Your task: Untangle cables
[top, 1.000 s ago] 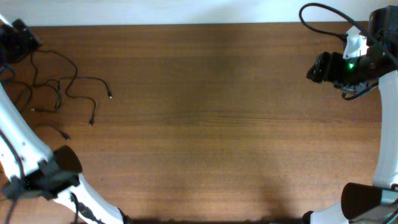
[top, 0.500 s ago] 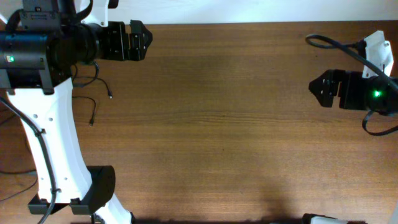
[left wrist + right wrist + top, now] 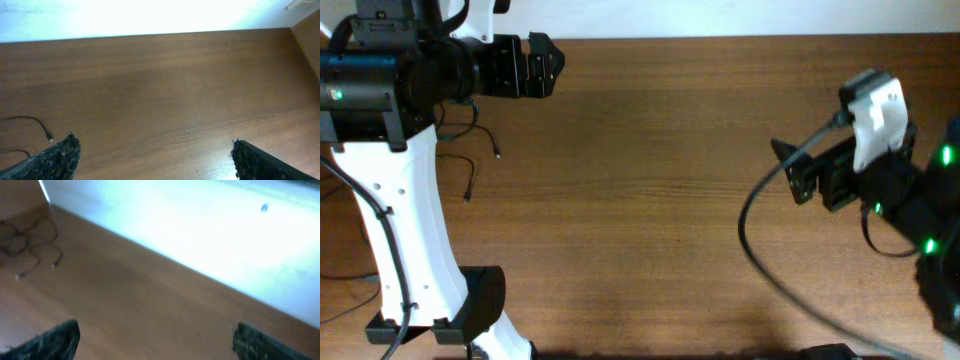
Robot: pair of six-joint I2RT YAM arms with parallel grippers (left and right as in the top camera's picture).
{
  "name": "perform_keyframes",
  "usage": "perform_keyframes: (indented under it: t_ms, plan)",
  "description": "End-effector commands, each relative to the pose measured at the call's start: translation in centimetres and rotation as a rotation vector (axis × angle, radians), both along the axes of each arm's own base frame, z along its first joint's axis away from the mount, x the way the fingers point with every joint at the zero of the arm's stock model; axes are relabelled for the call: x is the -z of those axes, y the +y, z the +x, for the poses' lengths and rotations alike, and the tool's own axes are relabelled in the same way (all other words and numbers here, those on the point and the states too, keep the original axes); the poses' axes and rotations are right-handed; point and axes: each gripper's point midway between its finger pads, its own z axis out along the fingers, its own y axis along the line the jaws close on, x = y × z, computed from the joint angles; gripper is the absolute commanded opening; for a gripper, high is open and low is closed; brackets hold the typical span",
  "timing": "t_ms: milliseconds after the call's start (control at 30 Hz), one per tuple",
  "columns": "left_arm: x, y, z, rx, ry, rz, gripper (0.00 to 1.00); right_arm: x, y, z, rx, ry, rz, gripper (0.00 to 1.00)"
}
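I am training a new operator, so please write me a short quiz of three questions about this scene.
1. Which gripper is nearer the cables? A left, B right.
2. True or false: the left gripper holds a cable.
3. Fill in: the right gripper is ____.
Key: 1 A. 2 False, it is open and empty. 3 open.

The brown wooden table [image 3: 650,180] carries thin black cables [image 3: 471,178] lying loose near its far left corner.
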Motion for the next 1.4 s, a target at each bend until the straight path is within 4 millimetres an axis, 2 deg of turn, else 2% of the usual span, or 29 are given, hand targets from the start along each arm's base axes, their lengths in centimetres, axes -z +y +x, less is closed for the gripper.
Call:
perform_keyframes:
  t_ms: [0,67,200,400,967,1033,1133,1167,1267,1300,1367]
  plan:
    - [-0.1,0.1,-0.1,0.005,-0.008,0.014,0.99,5.1,-0.2,-2.0,-0.002,-0.111,0.005,0.99]
    - [-0.1,0.1,-0.1,0.005,-0.008,0.014,0.99,9.5,-0.5,-3.7,0.000,-0.214,0.019,0.99]
    - [-0.1,0.1,-0.1,0.005,-0.008,0.014,0.99,17.3,-0.7,-4.6,0.004,-0.344,0.038,0.99]
    - [-0.1,0.1,-0.1,0.005,-0.008,0.014,0.99,25.0,-0.7,-4.6,0.006,-0.365,0.040,0.99]
    - [0.0,0.1,-0.2,0.005,-0.002,0.015,0.99,25.0,-0.7,-4.6,0.006,-0.365,0.040,0.99]
    - [0.3,1.4,-0.9,-0.049,0.013,0.072,0.99,25.0,-0.7,-4.6,0.006,-0.365,0.040,0.99]
    - [0.2,1.8,-1.3,-0.064,-0.016,0.085,0.99,25.0,-0.7,-4.6,0.006,-0.365,0.040,0.98]
    - [0.2,2.2,-1.6,-0.071,-0.074,0.109,0.99,25.0,-0.7,-4.6,0.006,-0.365,0.040,0.99]
    - [1.7,3.4,-4.8,-0.088,-0.206,0.145,0.99,25.0,-0.7,-4.6,0.006,-0.365,0.040,0.99]
    - [3.1,4.3,-6.7,-0.121,-0.239,0.148,0.99,25.0,-0.7,-4.6,0.006,-0.365,0.040,0.99]
    - [7.3,6.4,-11.1,-0.208,-0.285,0.152,0.99,25.0,-0.7,-4.6,0.006,-0.365,0.040,0.99]
